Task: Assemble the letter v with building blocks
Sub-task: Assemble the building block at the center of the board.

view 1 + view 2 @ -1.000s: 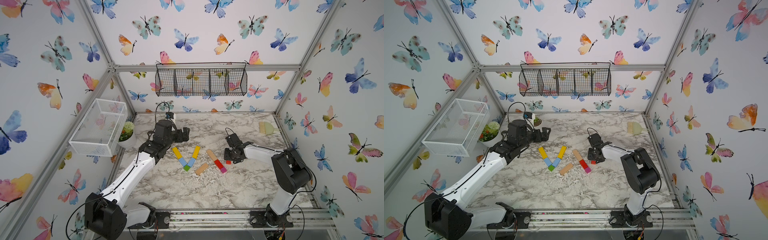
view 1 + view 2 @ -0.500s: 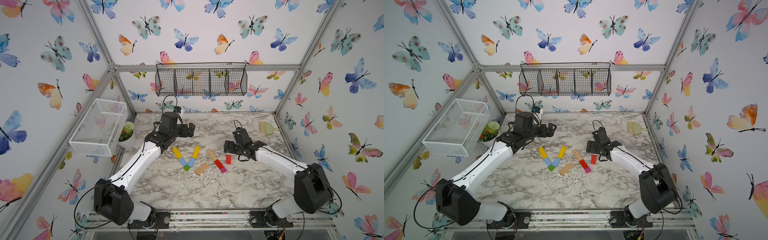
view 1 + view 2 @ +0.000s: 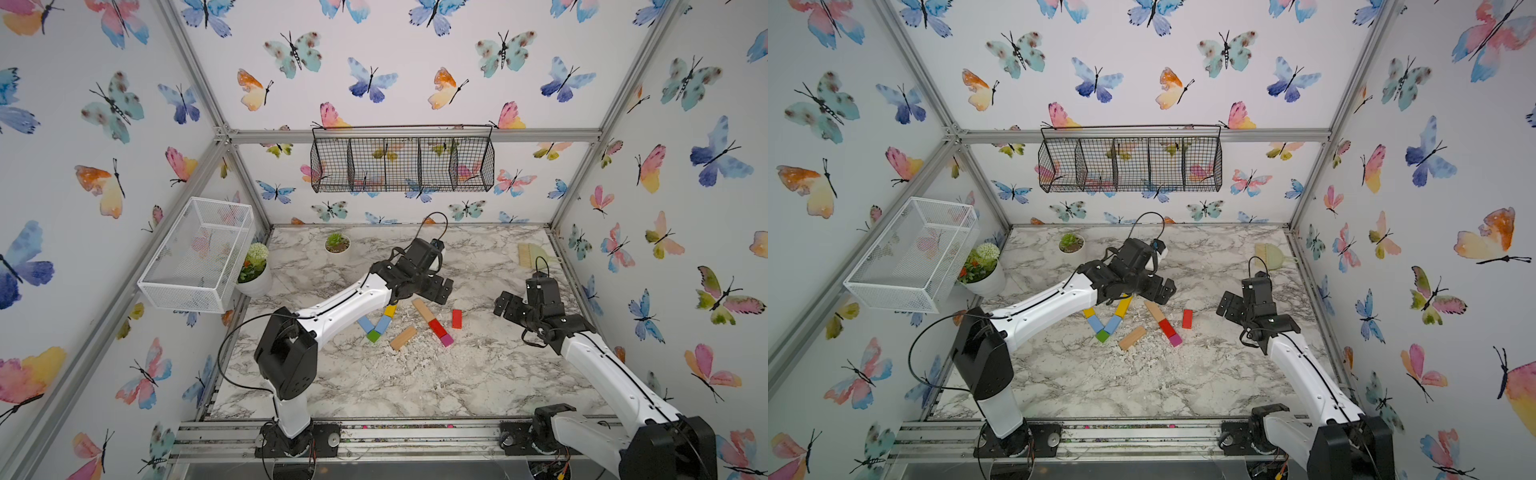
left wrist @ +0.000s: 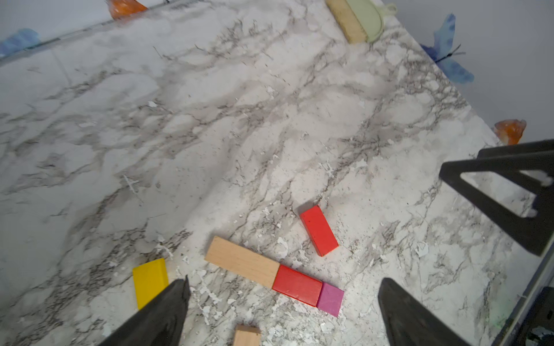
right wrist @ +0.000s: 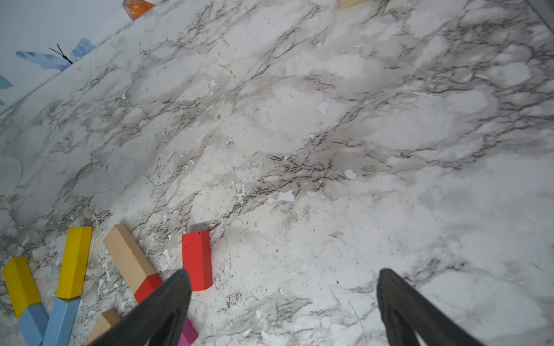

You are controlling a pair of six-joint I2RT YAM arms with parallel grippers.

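On the marble table, two yellow bars (image 3: 1123, 307), two light-blue bars (image 3: 1113, 324) and a green cube (image 3: 1102, 336) lie in a V; my left arm hides part of it in a top view (image 3: 373, 336). To its right a tan bar (image 3: 1153, 311), a red bar (image 3: 1167, 328) and a magenta cube (image 3: 1175, 340) lie end to end in a slanted line. A loose tan bar (image 3: 402, 337) and a loose red bar (image 3: 456, 318) lie nearby. My left gripper (image 3: 437, 291) (image 4: 284, 281) hovers open above the tan bar's far end. My right gripper (image 3: 509, 305) (image 5: 283, 271) is open and empty, right of the loose red bar (image 5: 196, 260).
Two potted plants (image 3: 254, 266) (image 3: 337, 243) stand at the back left. A white wire basket (image 3: 195, 253) hangs on the left wall and a black wire basket (image 3: 401, 164) on the back wall. A green brush (image 3: 532, 253) lies at the back right. White flakes litter the table.
My right gripper opened, left the red bar on the table and drew back to the right. My left arm swung right, over the V, toward the tan bar.
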